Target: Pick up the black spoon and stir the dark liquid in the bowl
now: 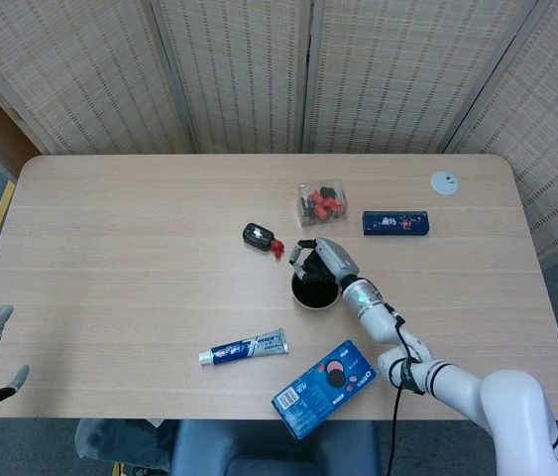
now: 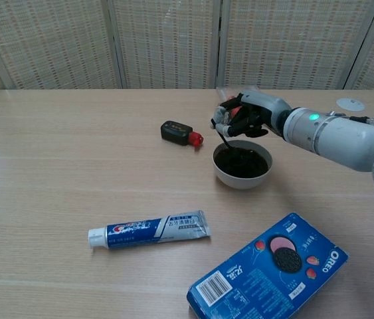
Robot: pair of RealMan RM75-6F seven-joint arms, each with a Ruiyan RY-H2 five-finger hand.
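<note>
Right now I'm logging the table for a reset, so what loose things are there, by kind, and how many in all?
Bowl: 1
Spoon: 1
Toothpaste tube: 1
Cookie box: 1
Clear box of small items: 1
Dark blue box: 1
Black and red bottle: 1
White disc: 1
Total: 8

The wooden table (image 2: 54, 173) carries a bowl (image 2: 242, 174), toothpaste tube (image 2: 149, 229), Oreo box (image 2: 266, 269) and black bottle.

A toothpaste tube (image 2: 148, 228) and a blue Oreo box (image 2: 267, 267) lie near the table's (image 1: 110, 228) front edge; a black bottle sits mid-table.
</note>
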